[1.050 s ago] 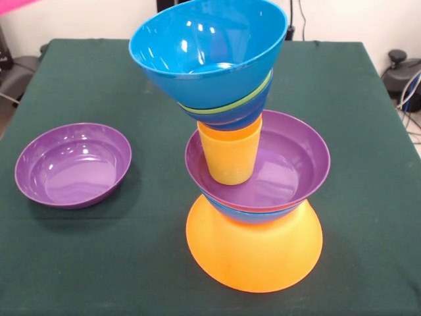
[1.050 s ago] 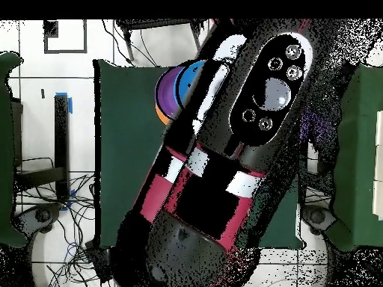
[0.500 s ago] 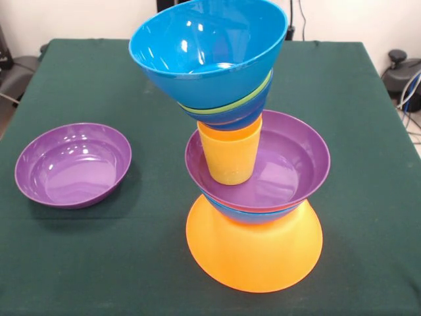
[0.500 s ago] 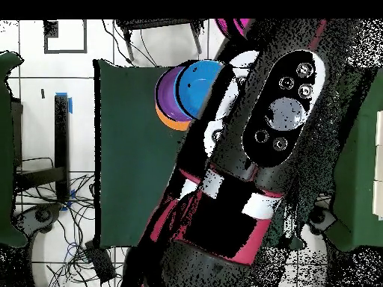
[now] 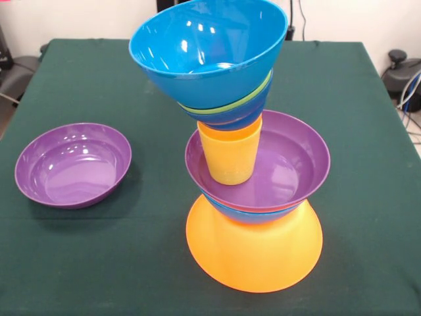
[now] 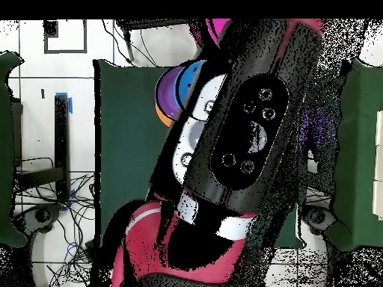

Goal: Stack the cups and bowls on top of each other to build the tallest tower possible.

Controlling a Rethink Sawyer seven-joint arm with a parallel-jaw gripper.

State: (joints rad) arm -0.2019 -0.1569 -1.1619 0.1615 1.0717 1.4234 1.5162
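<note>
Jaws unseen; tower (image 5: 245, 164) leaning, tilted blue bowl (image 5: 209, 49) on top.

Only the arm (image 6: 239, 142) is seen, in the overhead view. Its casing is mostly black, long and rounded. An oblong black panel is set on top, with several small round screw recesses ringed pale. White and light grey patches are seen beside the panel. Nearer the base, glossy red shell sections (image 6: 157, 247) are seen with white bands between.
</note>
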